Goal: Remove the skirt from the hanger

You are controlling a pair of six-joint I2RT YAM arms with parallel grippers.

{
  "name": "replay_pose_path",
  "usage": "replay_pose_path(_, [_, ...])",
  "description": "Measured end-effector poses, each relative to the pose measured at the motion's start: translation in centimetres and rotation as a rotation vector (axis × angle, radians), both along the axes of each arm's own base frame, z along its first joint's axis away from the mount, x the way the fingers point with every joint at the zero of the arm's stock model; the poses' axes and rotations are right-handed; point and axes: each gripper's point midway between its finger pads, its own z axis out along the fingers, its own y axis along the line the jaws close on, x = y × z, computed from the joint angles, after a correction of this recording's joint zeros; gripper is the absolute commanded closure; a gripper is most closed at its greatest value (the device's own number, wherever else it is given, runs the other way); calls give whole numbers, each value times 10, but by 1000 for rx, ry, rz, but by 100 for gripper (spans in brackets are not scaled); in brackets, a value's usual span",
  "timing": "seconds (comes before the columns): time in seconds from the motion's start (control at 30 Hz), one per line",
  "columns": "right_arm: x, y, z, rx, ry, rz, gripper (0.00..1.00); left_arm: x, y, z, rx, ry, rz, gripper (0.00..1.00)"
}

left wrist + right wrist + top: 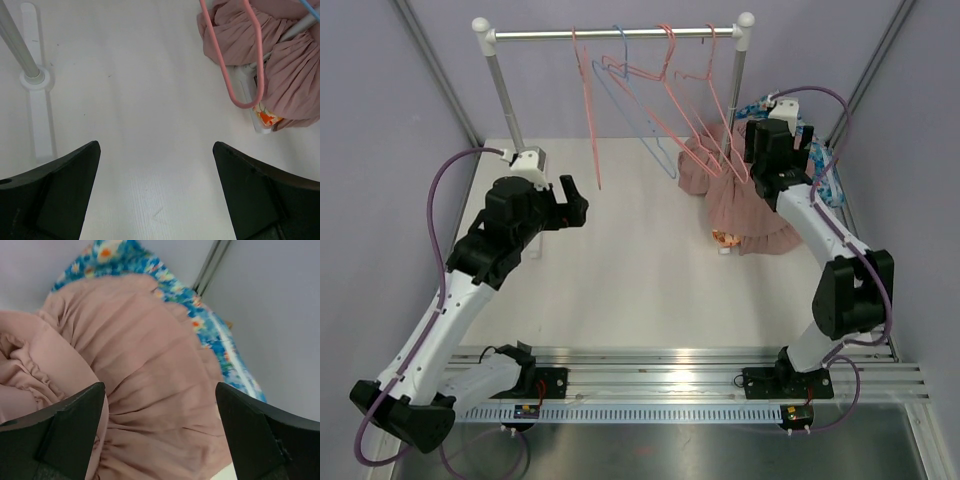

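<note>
From above, the skirt (745, 210) is heaped at the far right corner of the tabletop (620, 280), off the pink hangers (720, 140). My right pincer (767, 188) hangs just beside it, and the left pincer (570, 198) is well apart, toward the left edge. The left wrist view shows that pincer (156, 145) wide open over bare tabletop. In the right wrist view the pincer (160, 385) is also wide, with the skirt (150, 365) straight ahead between its fingers. I judge the right arm better placed.
</note>
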Motion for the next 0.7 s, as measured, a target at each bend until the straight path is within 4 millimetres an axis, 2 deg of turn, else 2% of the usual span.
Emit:
replay_pose_path(0.07, [-17,-6,22,14,-46,-18,1,-3,2,0,4,4,3,1])
replay_pose_path(0.17, [-56,-12,90,81,-206,-19,1,-11,7,0,12,8,14,1])
replay_pose_path(0.23, [-93,-18,139,139,-331,-7,0,-16,13,3,19,5,28,1])
replay_pose_path(0.3, [-132,-22,178,196,-445,15,1,-23,19,6,29,-2,46,1])
replay_pose_path(0.37, [-174,-23,206,268,-543,57,1,-30,26,9,36,-10,62,1])
replay_pose_path(0.4, [-194,-21,213,302,-573,95,0,-35,30,12,38,-21,72,1])
replay_pose_path(0.47, [-229,-10,216,372,-609,200,1,-43,37,14,37,-42,88,1])
replay_pose_path(0.5, [-242,0,210,406,-607,265,1,-48,41,12,36,-51,96,1])
replay_pose_path(0.57, [-258,21,187,470,-566,387,1,-58,49,2,33,-62,113,1])
replay_pose_path(0.63, [-266,43,144,540,-460,483,1,-70,56,-16,34,-59,122,1])
replay_pose_path(0.7, [-273,57,96,596,-340,520,1,-82,62,-33,30,-64,128,1])
